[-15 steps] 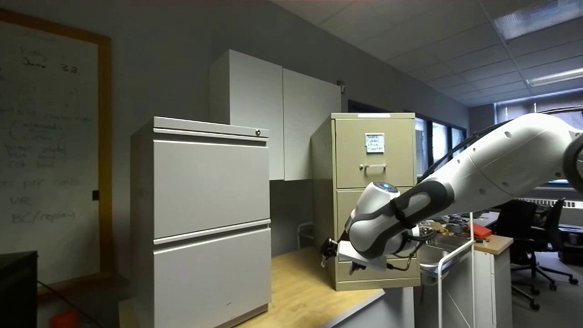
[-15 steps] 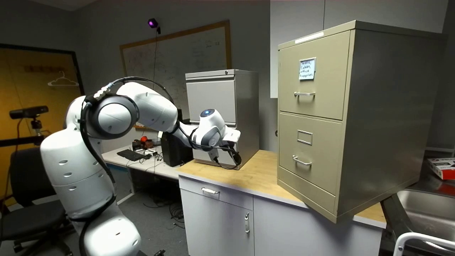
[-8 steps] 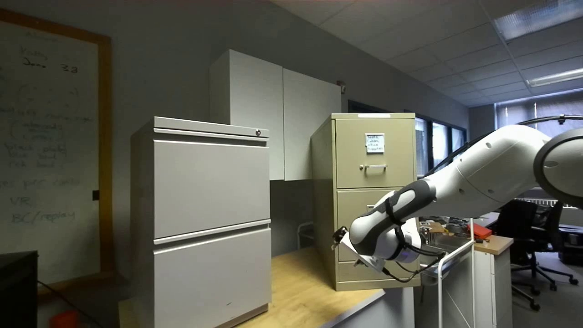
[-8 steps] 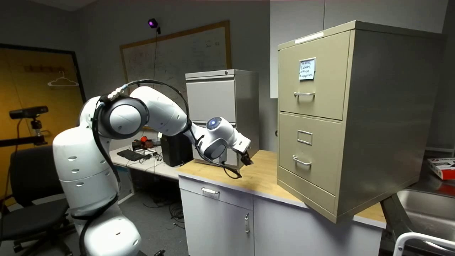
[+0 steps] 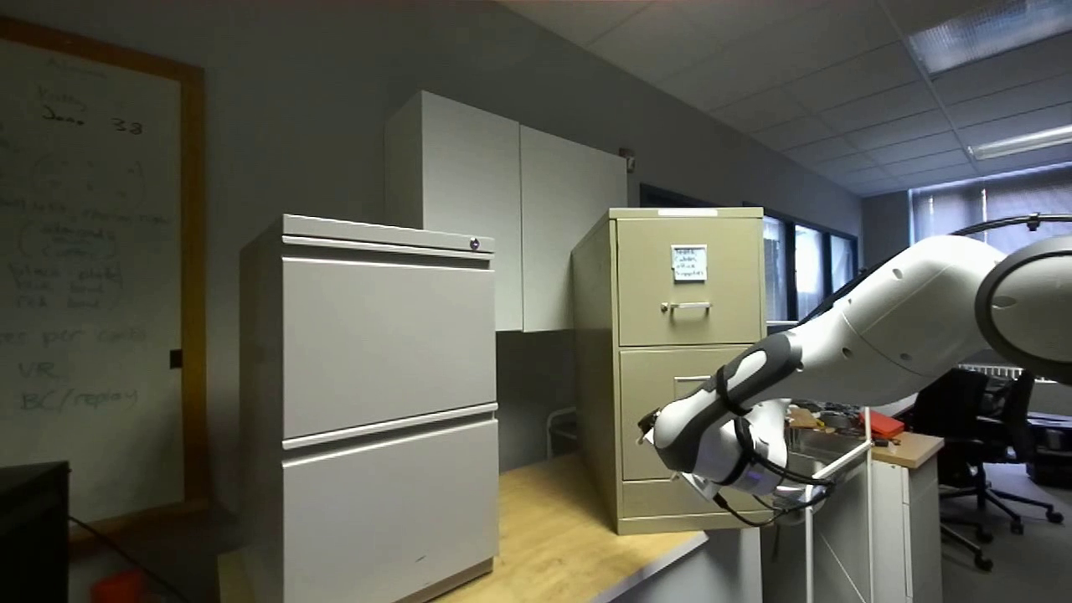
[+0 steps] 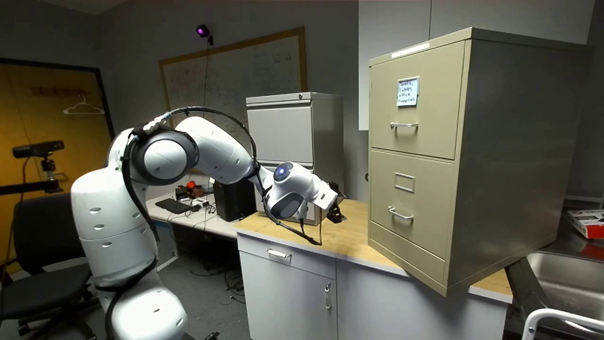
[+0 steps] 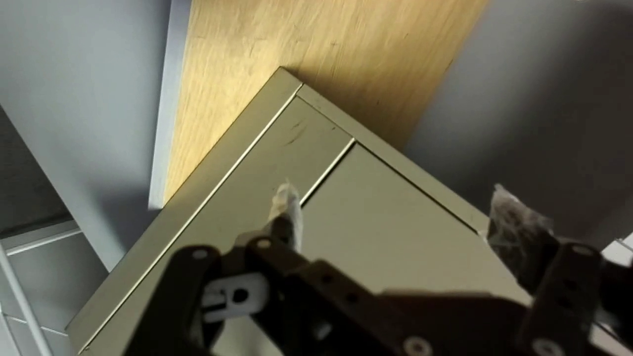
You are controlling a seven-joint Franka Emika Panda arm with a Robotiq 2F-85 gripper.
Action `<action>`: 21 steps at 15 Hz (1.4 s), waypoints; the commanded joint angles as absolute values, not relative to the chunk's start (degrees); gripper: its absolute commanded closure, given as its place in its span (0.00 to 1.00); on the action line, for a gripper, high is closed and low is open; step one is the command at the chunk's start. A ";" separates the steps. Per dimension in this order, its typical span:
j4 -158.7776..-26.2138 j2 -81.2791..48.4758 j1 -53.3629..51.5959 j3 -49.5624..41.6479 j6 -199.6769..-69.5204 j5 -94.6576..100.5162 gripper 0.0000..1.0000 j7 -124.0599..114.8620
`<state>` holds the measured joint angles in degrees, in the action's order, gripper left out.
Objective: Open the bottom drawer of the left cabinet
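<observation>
The left cabinet, a tall beige metal filing cabinet (image 6: 509, 156), stands on the counter and also shows in an exterior view (image 5: 596, 377). Its bottom drawer (image 6: 432, 208) is closed, with a silver handle (image 6: 400, 214) and an empty label frame. The same drawer front fills the middle of the wrist view (image 7: 395, 232); its handle is not visible there. My gripper (image 6: 343, 207) is open and empty, in front of the lower drawer with a gap to it. In the wrist view its two taped fingertips (image 7: 287, 202) stand wide apart. The arm partly hides the drawer in an exterior view.
A light-grey two-drawer cabinet (image 5: 385, 335) stands beside on the wooden counter (image 6: 347, 231). White base cupboards (image 6: 288, 293) are below. A sink (image 6: 571, 278) and a white rail (image 6: 566, 315) lie at the beige cabinet's far side. Cables (image 6: 302, 236) hang from the wrist.
The arm has moved toward the beige cabinet's lower drawer, and the wrist has turned and tilted. Both fingers now show in an exterior view. The drawers have not moved.
</observation>
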<state>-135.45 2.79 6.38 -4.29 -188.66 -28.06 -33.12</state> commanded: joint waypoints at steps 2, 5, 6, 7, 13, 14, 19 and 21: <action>-137.31 3.23 6.05 -5.11 -188.12 -29.77 0.00 -32.71; -136.84 2.55 6.15 -5.26 -188.50 -29.44 0.00 -32.47; -136.84 2.52 6.15 -5.26 -188.50 -29.44 0.00 -32.47; -136.84 2.52 6.15 -5.26 -188.50 -29.44 0.00 -32.47; -136.21 0.50 6.96 -6.18 -190.01 -28.53 0.00 -31.12; -136.57 0.85 7.51 -6.77 -190.54 -28.55 0.00 -30.92; -136.96 3.29 9.38 -9.07 -192.03 -29.71 0.00 -31.17; -136.20 4.42 9.44 -9.15 -191.90 -29.72 0.00 -31.31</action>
